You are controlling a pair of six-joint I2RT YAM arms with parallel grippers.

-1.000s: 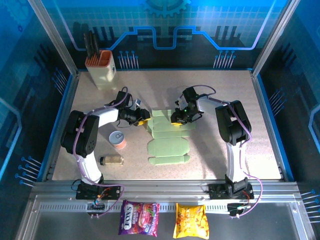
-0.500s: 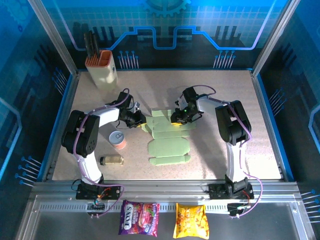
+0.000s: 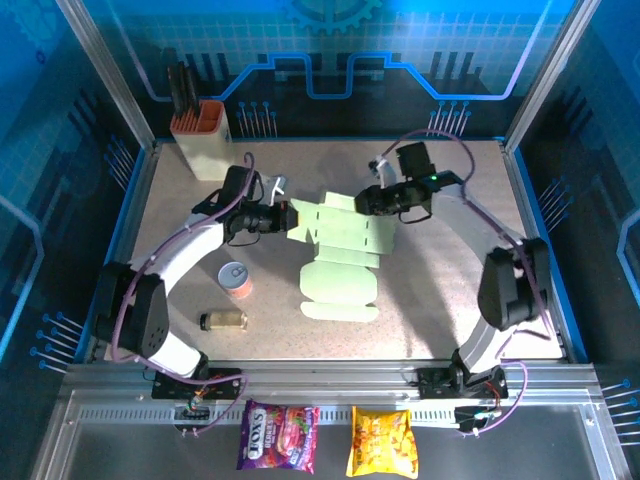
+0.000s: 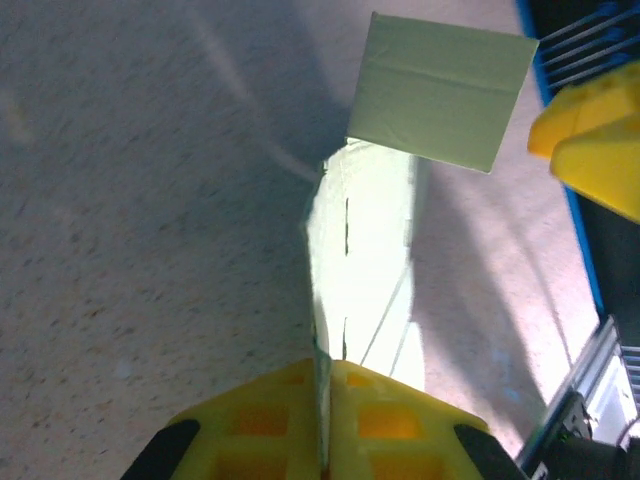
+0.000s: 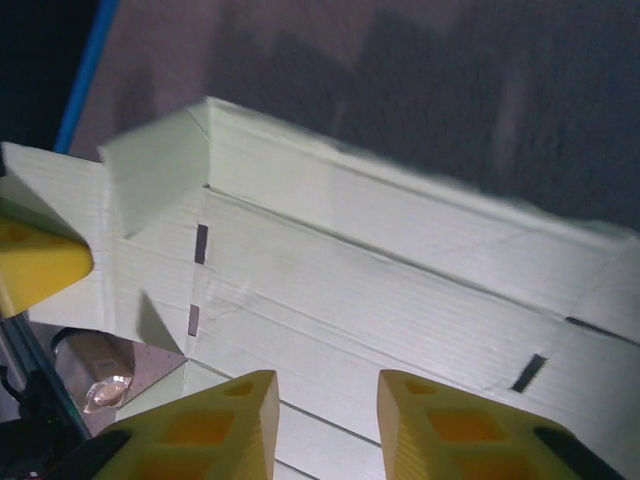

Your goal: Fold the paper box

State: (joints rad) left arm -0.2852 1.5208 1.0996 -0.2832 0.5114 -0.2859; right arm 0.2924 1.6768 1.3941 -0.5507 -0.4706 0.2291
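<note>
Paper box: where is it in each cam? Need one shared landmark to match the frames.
Top external: box, die-cut sheet, mid-frame, far part lifted.
Left wrist: box seen edge-on, running from the shut jaws at the bottom up to a flap at top.
Right wrist: box seen face-on, across the middle and lower frame.
Landmark: left gripper pinching the sheet's edge. It is at bottom centre in left wrist, and is probably the yellow finger at the left edge in right wrist.

The paper box (image 3: pixel 340 240) is made of thin, matt, finely lined cardboard. The bench (image 3: pixel 440 300) is finished matt and speckled. The right end effector (image 5: pixel 325 425) fingers (image 5: pixel 215 425) are moulded in smooth plastic.
</note>
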